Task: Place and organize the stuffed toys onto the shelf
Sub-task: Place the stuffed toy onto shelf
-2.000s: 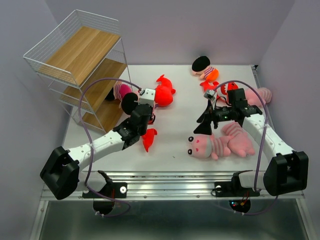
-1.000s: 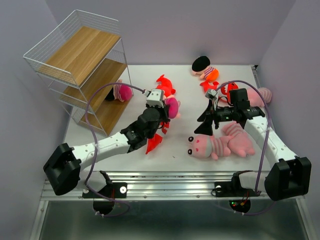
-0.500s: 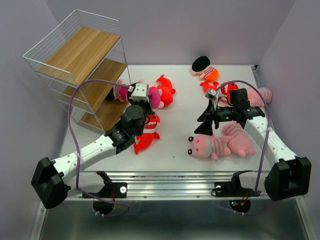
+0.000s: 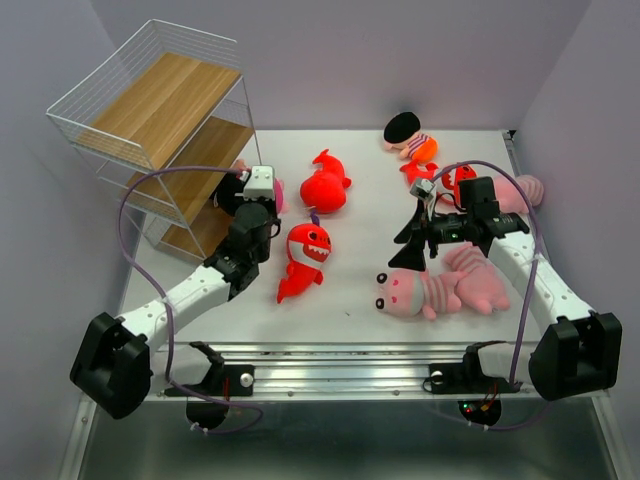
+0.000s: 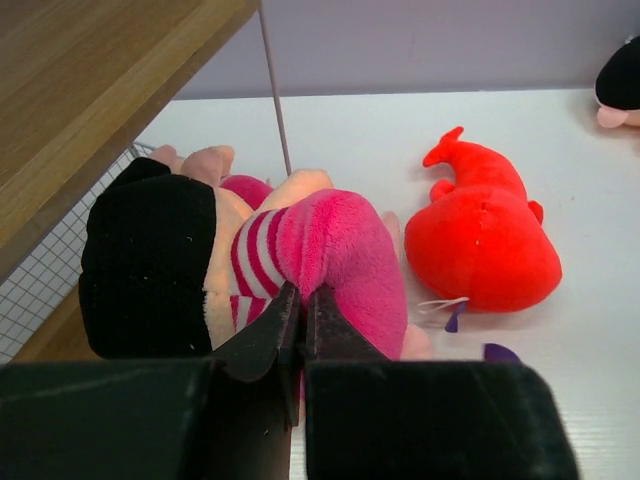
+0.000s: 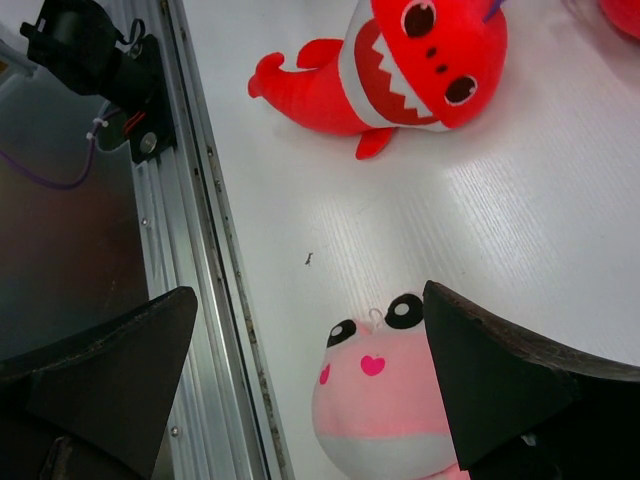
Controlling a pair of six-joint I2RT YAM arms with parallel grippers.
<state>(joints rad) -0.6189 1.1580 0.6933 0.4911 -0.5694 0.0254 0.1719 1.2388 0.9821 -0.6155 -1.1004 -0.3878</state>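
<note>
Where the left gripper (image 5: pixel 300 300) is set: above the table, by the open side of the shelf (image 4: pixel 160 95). Its fingers are drawn shut and their tips are nipped into the pink plush of a dark-haired doll (image 5: pixel 330 240), which is held by that pinch.
Doll: held up in the air on its side, by the open side of the shelf. The dark head is turned to the white wire mesh beneath a wooden board, and the pink striped body is turned out toward the table (image 4: pixel 360 300).
Shelf: stood at the far left of the table, slanted, with three wooden boards framed in white wire.
Red whale-shaped toy (image 4: pixel 325 185): laid on the table just right of the doll, not touching it.
Red shark (image 4: pixel 303 255): laid on the table near the left arm's forearm, toothed mouth turned up.
Right gripper (image 6: pixel 310 330): hung above the table on the right with the fingers spread wide. Nothing is gripped.
Pink striped animal (image 4: pixel 415 292): laid below the right gripper. Its face is seen between the open fingers in the right wrist view.
Second pink striped animal (image 4: pixel 480 280): laid against the first, on its right.
Second doll (image 4: pixel 410 135): laid at the far edge of the table, well apart from the shelf.
</note>
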